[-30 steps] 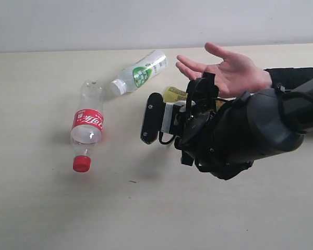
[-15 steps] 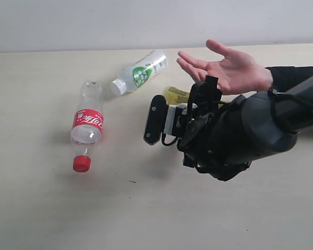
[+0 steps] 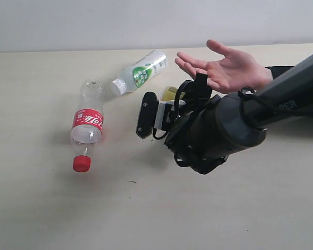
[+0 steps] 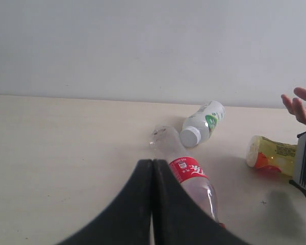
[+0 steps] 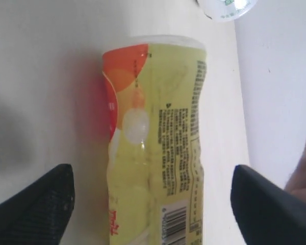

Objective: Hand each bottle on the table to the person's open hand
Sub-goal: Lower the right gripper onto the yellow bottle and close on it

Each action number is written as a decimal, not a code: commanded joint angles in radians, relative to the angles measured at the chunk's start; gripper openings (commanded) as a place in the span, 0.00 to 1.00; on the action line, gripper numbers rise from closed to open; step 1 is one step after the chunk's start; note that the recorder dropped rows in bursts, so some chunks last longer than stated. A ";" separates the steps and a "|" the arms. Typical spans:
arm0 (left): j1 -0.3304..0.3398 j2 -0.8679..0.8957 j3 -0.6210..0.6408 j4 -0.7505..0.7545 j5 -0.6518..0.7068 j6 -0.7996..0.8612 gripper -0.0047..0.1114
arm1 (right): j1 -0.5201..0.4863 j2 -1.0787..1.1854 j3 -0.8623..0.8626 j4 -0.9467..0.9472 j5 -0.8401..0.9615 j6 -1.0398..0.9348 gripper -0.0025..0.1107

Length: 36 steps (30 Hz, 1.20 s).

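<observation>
**Step in hand:** approach to the yellow bottle [image 5: 153,132]; it is not yet gripped. The bottle lies on its side on the table [image 3: 52,208]. In the exterior view it sits just in front of the person's open hand [image 3: 229,70] and is largely hidden by the right arm.

**Right jaws:** wide apart, with one pad [image 5: 35,201] on either side of the bottle's body. Neither pad is seen touching it, and nothing is held.

**Left jaws:** pressed together, empty, and well apart from the work.

**Other bottles:** the red-label bottle [image 3: 87,125] lies on its side to the left, cap toward the camera. The green-label bottle [image 3: 141,72] lies on its side further back. No fourth bottle is in view.

**Next move, as judged:**
- The right jaws need to settle around the bottle's mid-body and close.
- The wall looks thin and dented, so it will likely give under a hard squeeze.
- The round body may roll if one pad lands first.
- After that, only a lift and a short carry to the palm are needed.

**Room:**
- The hand's fingertips hang close over the right wrist, so there is little margin and the lift risks brushing them.
- The green-label bottle lies near the table's far edge and close to the approach side.
- Open table lies to the front and left.
- No bottle is near the front edge.
</observation>
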 commanded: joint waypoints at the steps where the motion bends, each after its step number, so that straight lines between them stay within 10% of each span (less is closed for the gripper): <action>1: 0.002 -0.007 0.003 -0.004 -0.005 0.001 0.04 | -0.026 0.034 -0.029 -0.004 0.022 0.009 0.72; 36: 0.002 -0.007 0.003 -0.004 -0.005 0.001 0.04 | -0.088 0.075 -0.050 -0.004 0.006 0.009 0.72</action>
